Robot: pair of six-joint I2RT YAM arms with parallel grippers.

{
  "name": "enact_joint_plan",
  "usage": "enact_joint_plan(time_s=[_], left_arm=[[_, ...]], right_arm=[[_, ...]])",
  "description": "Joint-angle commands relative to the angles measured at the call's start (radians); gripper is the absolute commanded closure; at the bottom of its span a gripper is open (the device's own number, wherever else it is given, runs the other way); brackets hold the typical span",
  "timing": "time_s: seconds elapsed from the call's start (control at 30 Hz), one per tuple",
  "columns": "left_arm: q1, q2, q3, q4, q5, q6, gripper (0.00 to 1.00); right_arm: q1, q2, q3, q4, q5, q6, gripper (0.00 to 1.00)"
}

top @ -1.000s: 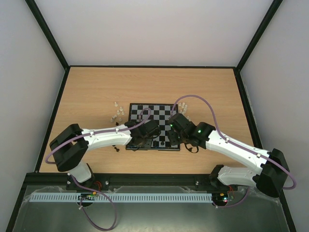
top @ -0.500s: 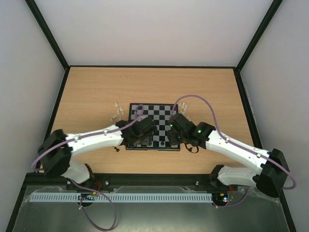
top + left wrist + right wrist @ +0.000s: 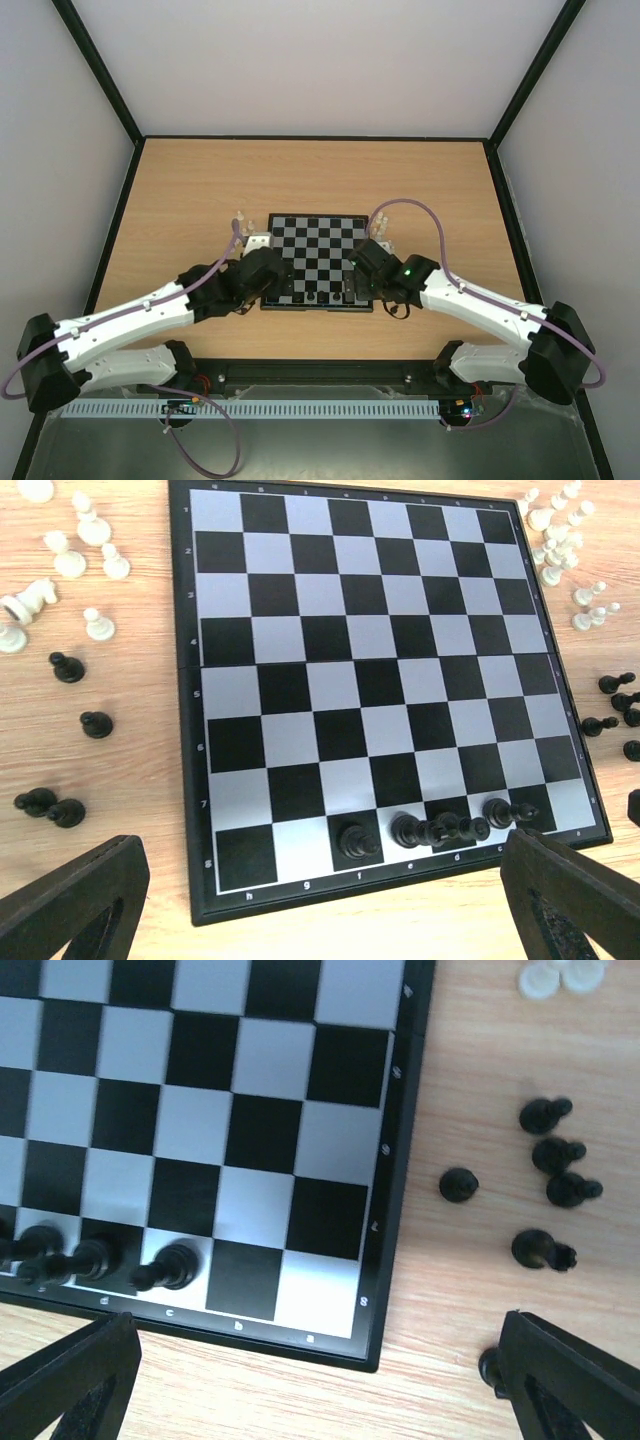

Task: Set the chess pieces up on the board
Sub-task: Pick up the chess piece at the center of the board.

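The board (image 3: 315,245) lies mid-table, also seen in the left wrist view as board (image 3: 380,680) and in the right wrist view as board (image 3: 200,1110). Several black chess pieces (image 3: 408,829) stand on its nearest row, the rightmost of them a piece (image 3: 175,1265) on square c. My left gripper (image 3: 268,288) hovers open over the board's near left corner; between its fingers (image 3: 70,895) nothing is held. My right gripper (image 3: 362,272) is open above the near right corner, its fingers (image 3: 575,1380) wide apart and empty.
Loose whitish pieces (image 3: 70,560) and black pieces (image 3: 70,667) lie on the wood left of the board. More whitish pieces (image 3: 560,540) and black pieces (image 3: 558,1153) lie to its right, one black piece (image 3: 490,1365) close to my right finger.
Both grippers have opened wide. The left arm has drawn back off the board toward its near left corner. The right arm has barely shifted.
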Motion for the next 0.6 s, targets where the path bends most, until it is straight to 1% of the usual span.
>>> enact_joint_plan(time_s=[0.0,0.13,0.3,0.33,0.37,0.47,0.57], left_arm=[[0.026,-0.090,-0.049,0.027,-0.039,-0.012,0.01],[0.049,-0.128,-0.076,0.009,-0.026,-0.011,0.00],[0.068,-0.149,-0.116,0.012,-0.005,-0.018,0.01],[0.074,-0.150,-0.127,0.020,-0.001,-0.020,0.01],[0.079,-0.151,-0.139,0.028,0.004,-0.024,0.01],[0.102,-0.133,-0.162,0.020,0.000,-0.052,0.01],[0.145,-0.092,-0.162,-0.043,-0.021,-0.119,0.01]], right_arm=[[-0.006,0.004,-0.050,0.004,-0.009,0.107,0.01],[-0.005,-0.033,-0.067,-0.016,-0.037,0.136,0.13],[-0.006,-0.109,-0.073,-0.063,-0.033,0.172,0.19],[-0.006,-0.111,-0.072,-0.062,-0.047,0.168,0.23],[-0.006,-0.110,-0.068,-0.055,-0.063,0.163,0.26],[-0.004,-0.093,-0.052,-0.026,-0.101,0.143,0.30],[-0.003,-0.066,-0.018,-0.017,-0.111,0.109,0.31]])
